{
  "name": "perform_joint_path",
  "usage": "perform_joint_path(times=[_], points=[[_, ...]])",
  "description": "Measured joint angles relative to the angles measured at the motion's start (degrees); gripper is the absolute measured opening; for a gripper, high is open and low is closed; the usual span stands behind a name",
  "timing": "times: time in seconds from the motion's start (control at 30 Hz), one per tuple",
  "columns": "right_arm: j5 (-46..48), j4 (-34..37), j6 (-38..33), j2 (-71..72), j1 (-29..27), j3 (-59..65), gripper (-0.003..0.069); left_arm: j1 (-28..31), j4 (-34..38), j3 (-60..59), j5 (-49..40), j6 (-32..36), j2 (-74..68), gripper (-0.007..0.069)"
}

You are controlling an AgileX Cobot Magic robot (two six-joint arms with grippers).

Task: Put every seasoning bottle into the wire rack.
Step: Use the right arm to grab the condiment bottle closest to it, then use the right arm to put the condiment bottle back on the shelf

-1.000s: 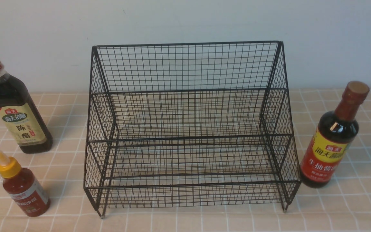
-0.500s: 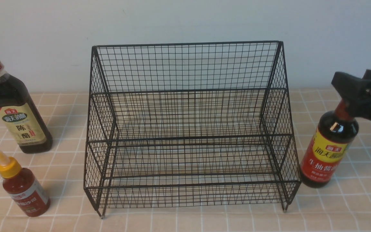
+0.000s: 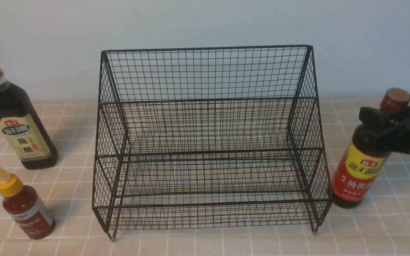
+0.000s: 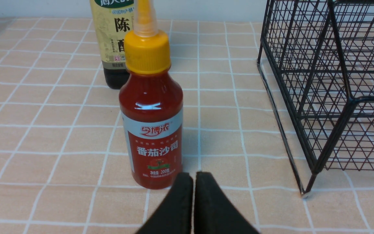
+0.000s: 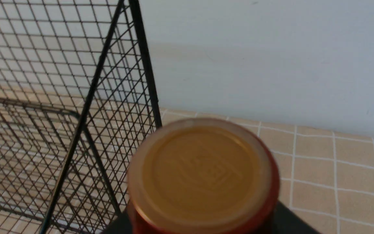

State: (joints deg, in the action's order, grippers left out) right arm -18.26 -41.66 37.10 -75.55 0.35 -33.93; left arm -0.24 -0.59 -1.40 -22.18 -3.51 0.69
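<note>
Front view: the black wire rack [image 3: 205, 48] stands at the middle of the tiled tabletop [image 3: 386, 231], with its tall back toward the far edge. All three bottles stand upright on the tabletop, outside the rack.

- Soy sauce bottle [image 3: 359, 170] – red neck, yellow-red label – stands near the right edge, just beside the rack's right front corner. Contact with the wire cannot be determined.
- Vinegar bottle [image 3: 20, 137], with a gold cap and beige label, stands at the left edge, toward the far side.
- Tomato sauce bottle [image 3: 27, 211], with a yellow nozzle cap, stands near the left edge, toward the front left corner.

The right hand [image 3: 383, 121] is at the neck of the soy sauce bottle, below the cap. In the right wrist view, dark finger material shows on both sides of the neck. Whether it is clamped on the neck cannot be told.

The left hand [image 4: 193, 178] appears in the left wrist view only. Its fingers are pressed together, empty, just in front of the tomato sauce bottle.
</note>
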Motion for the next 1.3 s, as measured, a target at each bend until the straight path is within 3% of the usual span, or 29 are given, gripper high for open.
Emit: perform_joint_path(times=[0.2,0.37,0.53,0.6,0.8,1.07,1.3], points=[[5.70,-9.55,4.71,8.04,0.06,-4.10,0.0272,0.00,0.00,0.00,0.00,0.00,0.00,-0.0007],[5.13,-15.42,10.97,14.11,0.06,-9.12,0.0271,0.00,0.00,0.00,0.00,0.00,0.00,-0.0007],[0.31,-23.49,20.42,16.64,0.06,-14.80,0.0271,0.00,0.00,0.00,0.00,0.00,0.00,-0.0007],[-4.26,-30.39,28.38,16.64,0.06,-18.94,0.0271,0.00,0.00,0.00,0.00,0.00,0.00,-0.0007],[-12.45,-39.44,41.26,16.64,0.06,-25.91,0.0269,0.00,0.00,0.00,0.00,0.00,0.00,-0.0007],[-17.52,-40.45,44.09,15.09,0.25,-27.61,0.0269,0.00,0.00,0.00,0.00,0.00,0.00,-0.0007],[-17.47,-36.60,40.93,7.47,8.23,-27.61,0.0269,0.00,0.00,0.00,0.00,0.00,0.00,-0.0007]])
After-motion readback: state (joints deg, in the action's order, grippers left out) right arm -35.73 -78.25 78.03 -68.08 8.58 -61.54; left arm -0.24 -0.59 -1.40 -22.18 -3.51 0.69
